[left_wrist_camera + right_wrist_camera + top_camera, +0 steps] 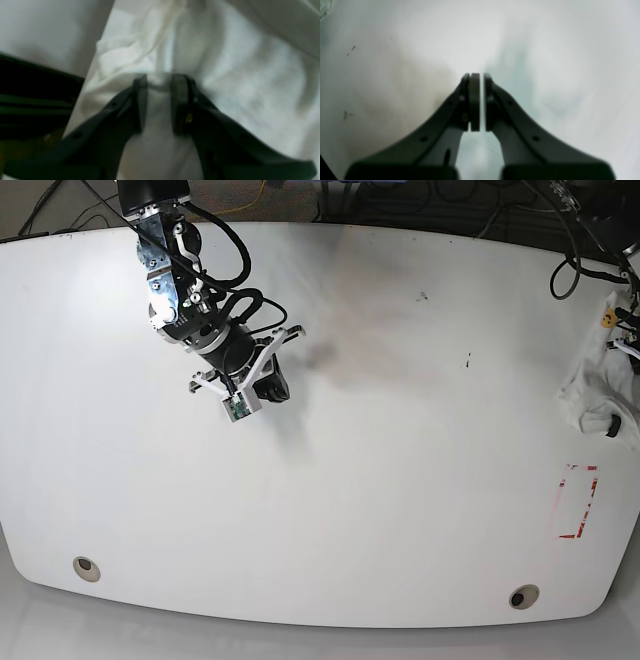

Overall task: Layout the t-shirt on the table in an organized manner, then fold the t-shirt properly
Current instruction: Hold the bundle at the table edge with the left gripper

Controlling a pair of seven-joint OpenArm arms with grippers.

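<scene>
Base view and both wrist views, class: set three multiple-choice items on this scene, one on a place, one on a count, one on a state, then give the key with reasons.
1. Where does the t-shirt lie on the table in the base view?
A. bunched at the right edge
B. spread flat in the middle
C. beside the lower-left hole

2. How many round grommet holes show in the tabletop?
A. none
B. two
C. four

3. How is the left tool set?
A. wide open over bare table
B. shut on a fold of the t-shirt
C. gripping a cable

Key:
1 A, the white cloth sits crumpled at the right rim, above the red tape outline.
2 B, one hole lower left, one lower right.
3 B, the left wrist view shows white cloth pinched between its fingers. The right tool is shut on nothing, over bare table.
</scene>
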